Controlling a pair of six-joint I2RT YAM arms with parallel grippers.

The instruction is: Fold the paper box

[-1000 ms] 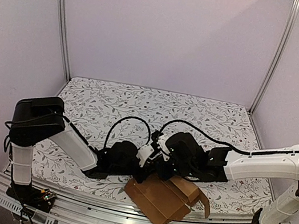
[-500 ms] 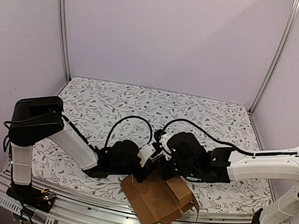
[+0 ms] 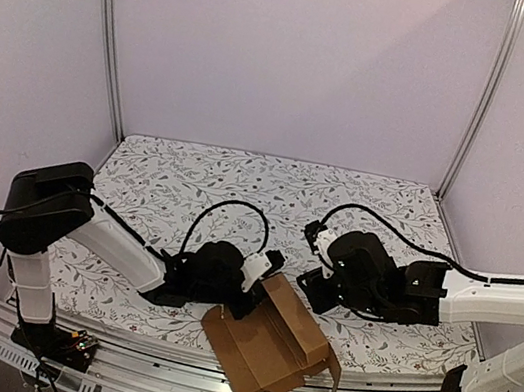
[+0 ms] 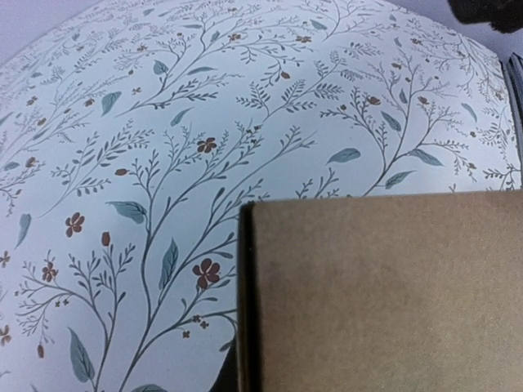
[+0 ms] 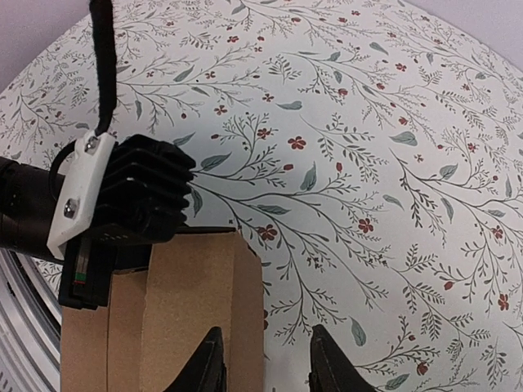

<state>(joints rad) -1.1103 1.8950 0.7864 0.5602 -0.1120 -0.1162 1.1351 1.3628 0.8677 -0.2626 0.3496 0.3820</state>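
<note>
- The left arm (image 3: 120, 252) lies low and stretched across the desk (image 3: 244, 183), its wrist at the far left edge of the box (image 3: 266, 344).
- The left fingers (image 3: 250, 301) are hidden by the cardboard, so I cannot tell whether they grip it.
- The box lies slanted at the near edge of the desk, reaching over the front rail (image 3: 160, 371).
- The right arm (image 3: 488, 297) reaches in from the right, elbow low.
- The right fingers (image 5: 214, 363) stand apart and hold nothing, just beside the box's far corner.
</note>
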